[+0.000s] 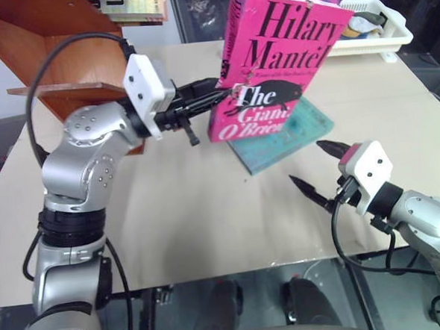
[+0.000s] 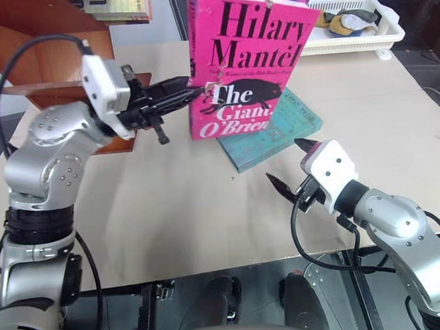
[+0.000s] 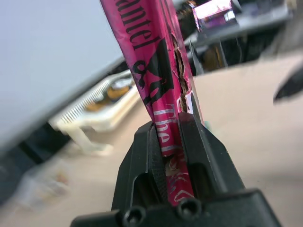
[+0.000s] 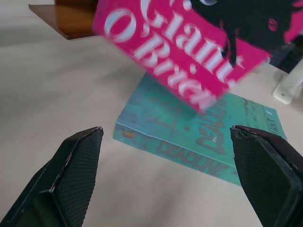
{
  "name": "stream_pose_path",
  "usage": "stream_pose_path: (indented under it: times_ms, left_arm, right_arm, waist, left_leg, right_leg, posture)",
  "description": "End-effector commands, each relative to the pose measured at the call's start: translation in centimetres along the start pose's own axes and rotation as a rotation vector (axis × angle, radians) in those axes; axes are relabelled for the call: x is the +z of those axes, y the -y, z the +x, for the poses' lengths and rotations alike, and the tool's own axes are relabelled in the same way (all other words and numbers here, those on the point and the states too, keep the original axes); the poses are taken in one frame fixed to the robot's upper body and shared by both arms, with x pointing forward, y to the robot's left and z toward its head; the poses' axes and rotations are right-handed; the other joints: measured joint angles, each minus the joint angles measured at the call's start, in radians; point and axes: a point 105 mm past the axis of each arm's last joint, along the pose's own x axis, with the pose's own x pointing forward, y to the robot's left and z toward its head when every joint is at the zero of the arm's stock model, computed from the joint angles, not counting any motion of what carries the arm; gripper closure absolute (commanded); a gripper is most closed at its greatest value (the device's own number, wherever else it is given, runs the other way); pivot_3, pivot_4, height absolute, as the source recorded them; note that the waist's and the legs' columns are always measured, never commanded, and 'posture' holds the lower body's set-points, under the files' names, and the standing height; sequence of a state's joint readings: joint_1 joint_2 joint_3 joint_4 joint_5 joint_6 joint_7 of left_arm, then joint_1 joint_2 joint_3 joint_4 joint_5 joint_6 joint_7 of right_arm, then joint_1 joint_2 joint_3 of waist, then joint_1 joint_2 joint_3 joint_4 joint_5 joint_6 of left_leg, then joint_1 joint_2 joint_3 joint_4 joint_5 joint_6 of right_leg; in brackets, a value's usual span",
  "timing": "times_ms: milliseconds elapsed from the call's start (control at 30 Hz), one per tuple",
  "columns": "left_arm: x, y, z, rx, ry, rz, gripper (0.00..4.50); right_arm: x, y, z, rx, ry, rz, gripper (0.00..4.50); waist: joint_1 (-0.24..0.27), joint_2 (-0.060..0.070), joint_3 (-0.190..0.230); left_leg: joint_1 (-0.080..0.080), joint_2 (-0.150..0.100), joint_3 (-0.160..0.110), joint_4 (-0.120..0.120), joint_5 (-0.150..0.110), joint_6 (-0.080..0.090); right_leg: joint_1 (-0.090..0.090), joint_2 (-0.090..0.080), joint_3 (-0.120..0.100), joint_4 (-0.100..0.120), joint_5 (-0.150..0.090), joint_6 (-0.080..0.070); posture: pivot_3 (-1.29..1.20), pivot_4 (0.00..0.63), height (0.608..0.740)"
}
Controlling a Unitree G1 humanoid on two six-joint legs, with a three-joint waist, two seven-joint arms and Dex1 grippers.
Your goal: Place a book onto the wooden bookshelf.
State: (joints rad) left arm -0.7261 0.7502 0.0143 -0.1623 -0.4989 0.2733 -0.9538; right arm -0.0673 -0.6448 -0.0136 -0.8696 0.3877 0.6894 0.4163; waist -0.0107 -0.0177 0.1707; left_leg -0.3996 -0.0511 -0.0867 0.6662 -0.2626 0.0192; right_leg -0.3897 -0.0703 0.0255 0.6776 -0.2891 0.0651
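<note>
Right gripper [image 1: 315,168] jaws spread, empty; left gripper [image 1: 227,94] jaws pinching 1 pink book [image 1: 274,64]; 1 teal book [image 1: 293,130] on table.

Your left hand [image 1: 219,94] has the book [image 1: 277,60] up off the tabletop [image 1: 170,205], upright, cover facing you. Right below and just behind it lies the second book [image 1: 278,139], flat on the tabletop. The wooden bookshelf [image 1: 57,63] stands at far left. The basket tray [image 1: 376,32] sits at the far right, behind the raised book. Your right hand [image 1: 317,170] hovers near right, in front of the flat book.
</note>
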Motion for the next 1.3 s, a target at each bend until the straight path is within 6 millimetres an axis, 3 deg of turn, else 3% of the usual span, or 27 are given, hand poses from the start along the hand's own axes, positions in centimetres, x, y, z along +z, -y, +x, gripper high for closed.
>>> stream_pose_path:
  times_ms: [33, 233, 500, 633, 767, 1033, 1300]
  left_arm:
    - [2.6, -0.7, -1.4, -0.063, 0.000, 0.357, 4.34]
    - [5.4, -4.5, -5.0, -0.077, -0.196, 0.814, 4.34]
    - [7.0, -8.2, -11.2, -0.027, -0.524, 0.960, 4.34]
    - [5.5, -10.5, -15.0, 0.032, -0.761, 0.946, 4.34]
    - [4.3, -11.7, -17.4, 0.058, -0.903, 0.922, 4.34]
    - [2.9, -12.9, -19.3, 0.099, -1.017, 0.847, 4.34]
    - [-1.4, -12.7, -20.6, 0.084, -1.121, 0.699, 4.34]
  right_arm:
    - [1.2, 0.4, -0.1, 0.002, 0.060, -0.027, 0.07]
    - [2.4, 1.4, 0.5, 0.026, 0.131, -0.097, 0.07]
    - [4.2, 2.9, 0.6, 0.044, 0.230, -0.203, 0.07]
    - [5.6, 3.3, 0.7, 0.079, 0.301, -0.205, 0.07]
    - [6.9, 3.4, 0.5, 0.112, 0.340, -0.224, 0.07]
    - [8.1, 3.1, 1.1, 0.148, 0.379, -0.226, 0.07]
    - [8.4, 2.5, 1.1, 0.183, 0.385, -0.233, 0.07]
  waist:
    - [0.000, 0.000, 0.000]
    - [-0.006, -0.002, 0.003]
    - [-0.010, -0.003, 0.007]
    - [-0.011, -0.003, 0.007]
    - [-0.012, -0.003, 0.007]
    - [-0.012, -0.005, 0.008]
    - [-0.034, -0.005, 0.008]
  left_leg:
    - [0.000, 0.000, 0.000, 0.000, 0.000, 0.000]
    - [0.000, 0.000, 0.000, 0.000, 0.000, 0.001]
    - [-0.002, 0.001, 0.000, 0.001, 0.000, 0.001]
    - [-0.002, 0.001, 0.000, 0.001, -0.002, 0.005]
    - [-0.002, 0.002, 0.000, 0.001, -0.003, 0.005]
    - [-0.004, 0.002, -0.001, 0.003, -0.002, 0.004]
    - [-0.006, 0.002, -0.001, 0.003, -0.002, 0.004]
  right_leg:
    - [0.000, 0.000, 0.000, 0.000, 0.000, 0.000]
    - [0.000, 0.001, -0.001, 0.000, 0.000, 0.000]
    - [-0.002, 0.004, -0.001, 0.001, 0.000, 0.000]
    - [-0.002, 0.004, -0.001, 0.001, 0.000, 0.001]
    - [-0.002, 0.005, -0.002, 0.002, 0.000, 0.001]
    - [-0.004, 0.005, -0.002, 0.002, 0.000, 0.001]
    - [-0.005, 0.005, -0.003, 0.003, 0.000, 0.001]
  posture:
    - [0.00, 0.150, 0.740]
    - [0.00, 0.150, 0.740]
    - [0.00, 0.150, 0.740]
    - [0.00, 0.150, 0.740]
    - [0.00, 0.150, 0.740]
    - [0.00, 0.150, 0.740]
    - [0.00, 0.150, 0.740]
